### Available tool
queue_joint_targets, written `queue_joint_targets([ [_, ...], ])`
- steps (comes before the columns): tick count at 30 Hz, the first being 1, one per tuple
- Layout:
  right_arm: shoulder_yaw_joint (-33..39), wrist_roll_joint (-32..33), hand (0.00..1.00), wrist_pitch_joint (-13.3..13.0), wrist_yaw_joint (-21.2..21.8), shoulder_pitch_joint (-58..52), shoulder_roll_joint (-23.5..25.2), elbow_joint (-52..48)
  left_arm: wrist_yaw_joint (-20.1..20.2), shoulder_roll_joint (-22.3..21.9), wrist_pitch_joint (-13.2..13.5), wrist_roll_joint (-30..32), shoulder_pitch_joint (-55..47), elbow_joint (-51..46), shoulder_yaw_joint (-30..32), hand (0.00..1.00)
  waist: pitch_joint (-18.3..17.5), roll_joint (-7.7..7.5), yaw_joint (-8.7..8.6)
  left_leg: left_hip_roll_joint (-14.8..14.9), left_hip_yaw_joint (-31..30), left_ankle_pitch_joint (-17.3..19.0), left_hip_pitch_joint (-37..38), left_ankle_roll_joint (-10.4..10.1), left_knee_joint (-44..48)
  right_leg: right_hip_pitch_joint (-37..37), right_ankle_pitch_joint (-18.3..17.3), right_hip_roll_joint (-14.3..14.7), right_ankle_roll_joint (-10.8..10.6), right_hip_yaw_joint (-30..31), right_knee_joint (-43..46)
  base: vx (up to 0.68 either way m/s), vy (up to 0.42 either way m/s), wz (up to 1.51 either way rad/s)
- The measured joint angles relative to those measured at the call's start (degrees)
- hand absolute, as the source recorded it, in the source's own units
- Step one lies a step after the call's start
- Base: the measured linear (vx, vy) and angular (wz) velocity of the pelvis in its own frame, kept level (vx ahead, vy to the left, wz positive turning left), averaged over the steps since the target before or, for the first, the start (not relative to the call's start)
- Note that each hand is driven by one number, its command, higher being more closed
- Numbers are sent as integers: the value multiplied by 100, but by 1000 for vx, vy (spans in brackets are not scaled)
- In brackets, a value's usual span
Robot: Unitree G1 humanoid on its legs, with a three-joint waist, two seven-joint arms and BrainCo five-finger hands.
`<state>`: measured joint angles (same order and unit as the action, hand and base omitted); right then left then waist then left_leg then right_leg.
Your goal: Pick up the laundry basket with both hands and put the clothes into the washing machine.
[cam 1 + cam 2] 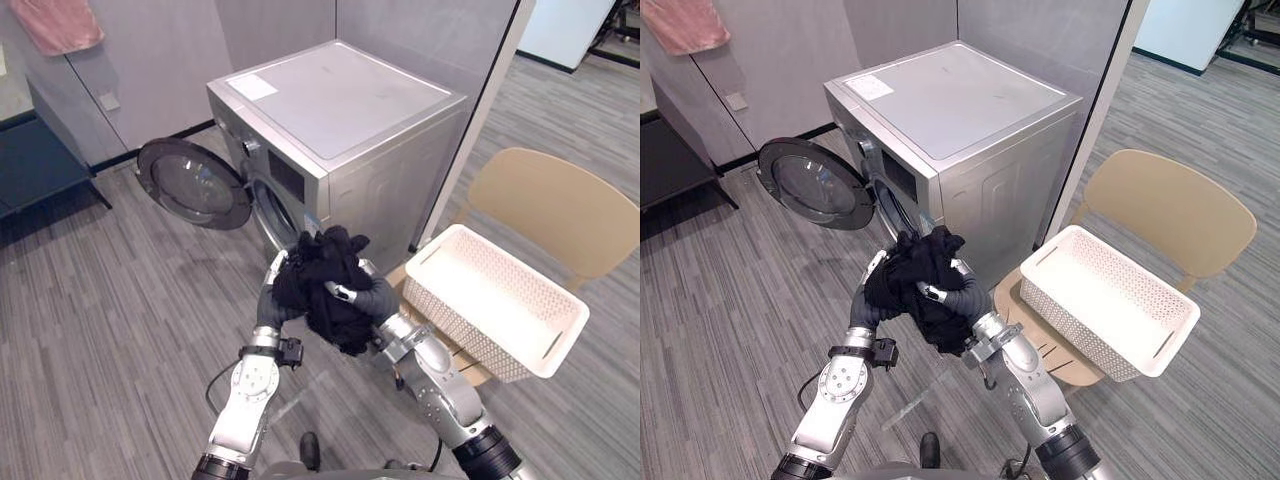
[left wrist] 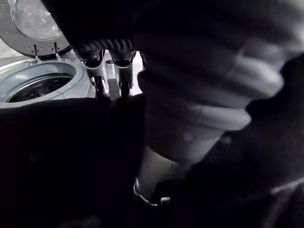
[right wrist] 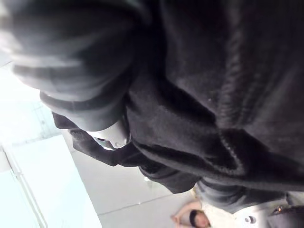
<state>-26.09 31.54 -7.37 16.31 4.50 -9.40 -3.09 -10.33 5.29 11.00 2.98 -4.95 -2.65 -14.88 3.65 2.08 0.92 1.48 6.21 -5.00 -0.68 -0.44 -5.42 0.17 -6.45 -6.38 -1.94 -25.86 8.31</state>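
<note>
Clothes (image 1: 325, 268), black and bunched, sit gripped in left hand (image 1: 272, 300) and right hand (image 1: 368, 297) before the open washing machine (image 1: 340, 110).

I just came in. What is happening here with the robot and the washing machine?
The robot holds a bundle of black clothes between its left hand and right hand, in front of the washing machine. The machine's round door stands open, and the clothes are not yet inside. The white laundry basket sits on a tan chair to the robot's right, and looks empty.
</note>
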Motion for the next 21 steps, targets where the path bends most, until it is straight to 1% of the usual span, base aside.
queue_joint_targets([
  [1, -104, 16, 0, -4, 24, 0, -52, -1, -7, 30, 0, -3, 0, 0, -11, 100, -12, -5, -1, 17, 4, -13, 0, -7, -3, 11, 27, 26, 8, 18, -48, -19, -8, -4],
  [3, -250, 62, 0, -4, 124, -44, -111, -2, -48, 62, -2, -6, 2, 0, -11, 100, -26, -1, -2, 40, 5, -41, 4, -25, -13, 15, 38, 53, 14, 32, -61, 0, 0, 0],
  [7, -507, 60, 0, -2, 147, -195, -167, -2, -103, 61, -2, -59, 2, 0, -12, 100, -92, -9, -2, 69, 7, -74, 4, -68, -46, 27, 75, 139, 73, 66, -123, -19, -5, -2],
  [12, -517, -83, 0, -97, 138, -271, -170, -1, -100, 58, 0, -132, 0, 0, -7, 100, -116, -17, -1, 159, 17, -106, 4, -115, -48, 56, 124, 229, 137, 100, -259, -22, -16, -3],
  [15, -342, -692, 0, -136, 106, -384, -121, -1, -107, 13, 1, -136, -17, 0, 144, 100, -119, -18, 10, 213, 1, -134, -4, -157, -49, 57, 127, 275, 142, 95, -267, -4, -25, 1],
  [17, -111, -1302, 0, -139, -31, -560, -100, 14, -139, -132, 14, -254, -57, -1, 299, 100, -122, -21, 11, 247, -29, -153, -42, -185, -49, 57, 136, 325, 157, 83, -313, 3, -36, 5],
  [19, 44, -1622, 0, -137, -130, -705, -91, 20, -149, -213, 22, -283, -104, -1, 462, 100, -122, -19, 15, 263, -59, -162, -78, -198, -49, 56, 153, 355, 182, 62, -356, 17, -36, 7],
  [20, 280, -1910, 0, -140, -244, -844, -61, 66, -220, -323, 49, -328, -235, -4, 634, 100, -125, -16, 12, 272, -94, -166, -96, -203, -49, 59, 153, 371, 183, 37, -356, 31, -37, 8],
  [21, 407, -2062, 0, -138, -312, -896, -51, 92, -238, -356, 59, -352, -314, -7, 684, 100, -126, -13, 12, 275, -110, -168, -107, -206, -49, 55, 152, 376, 184, 24, -358, 32, -30, 10],
])
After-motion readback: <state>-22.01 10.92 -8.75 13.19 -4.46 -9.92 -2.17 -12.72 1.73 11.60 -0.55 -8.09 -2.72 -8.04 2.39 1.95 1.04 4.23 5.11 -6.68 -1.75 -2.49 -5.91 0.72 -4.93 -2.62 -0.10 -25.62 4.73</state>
